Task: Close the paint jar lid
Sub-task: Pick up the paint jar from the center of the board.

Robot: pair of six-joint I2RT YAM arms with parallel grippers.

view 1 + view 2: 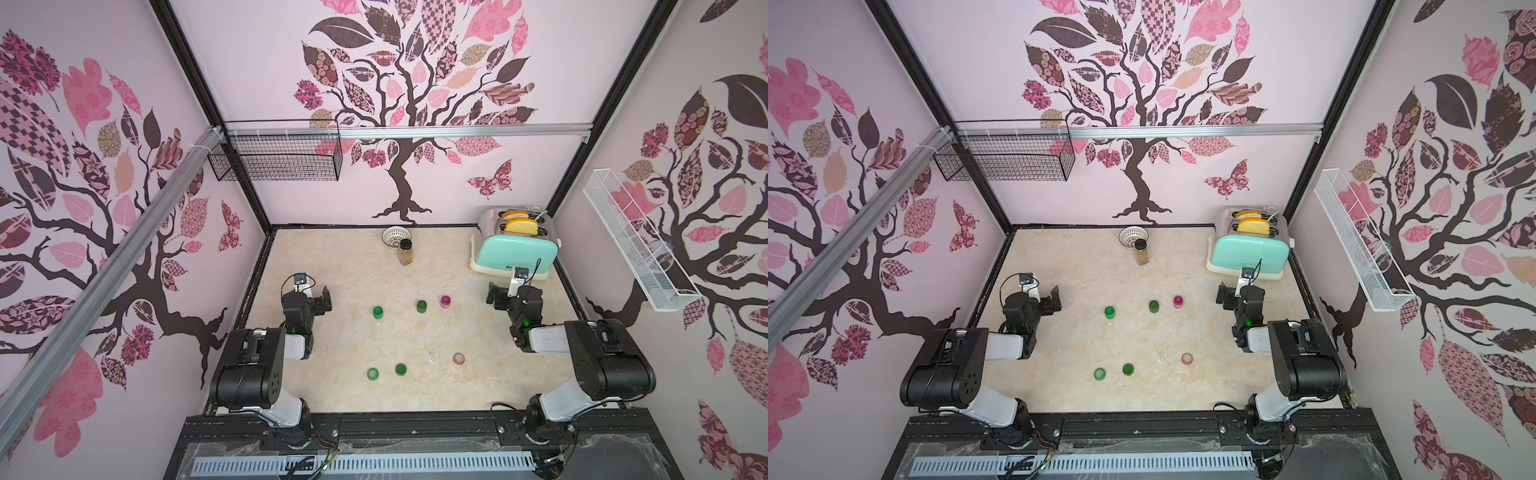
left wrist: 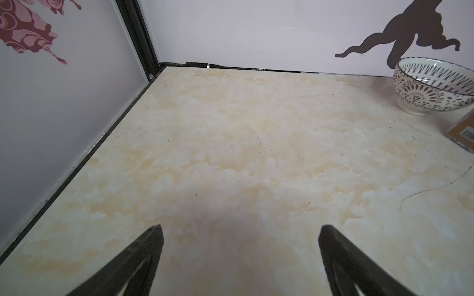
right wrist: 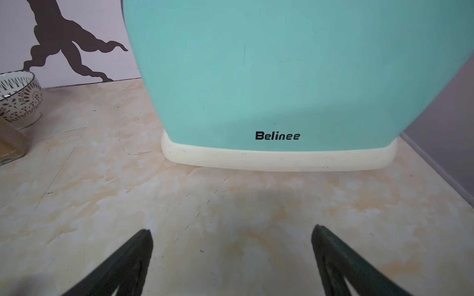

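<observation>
While both arms sit drawn back at the sides of the worktop [image 1: 332, 395], you have six small paint pieces standing between them, in two rows of three, none touching another. Count the far row as one green jar [image 1: 377, 312], a second green jar [image 1: 421, 306] and one magenta jar [image 1: 445, 301]. Count the near row as one green lid [image 1: 372, 373], a second green lid [image 1: 400, 369] just beside it, and one pale pink lid [image 1: 458, 358] well apart to the right. These three look flatter, but you cannot tell for sure from above that they are lids.

Your left tool [image 2: 239, 228] has its two jaws spread wide over bare worktop with nothing between them. Your right tool [image 3: 230, 230] is likewise spread and empty, facing the mint front of the one toaster [image 3: 269, 64], which carries two bread slices [image 1: 524, 226].

Near the back wall you have one patterned bowl [image 1: 395, 237] and one spice jar [image 1: 405, 251] just before it. Two wire baskets hang on the walls: one black basket [image 1: 274, 156], one white basket [image 1: 636, 241].
</observation>
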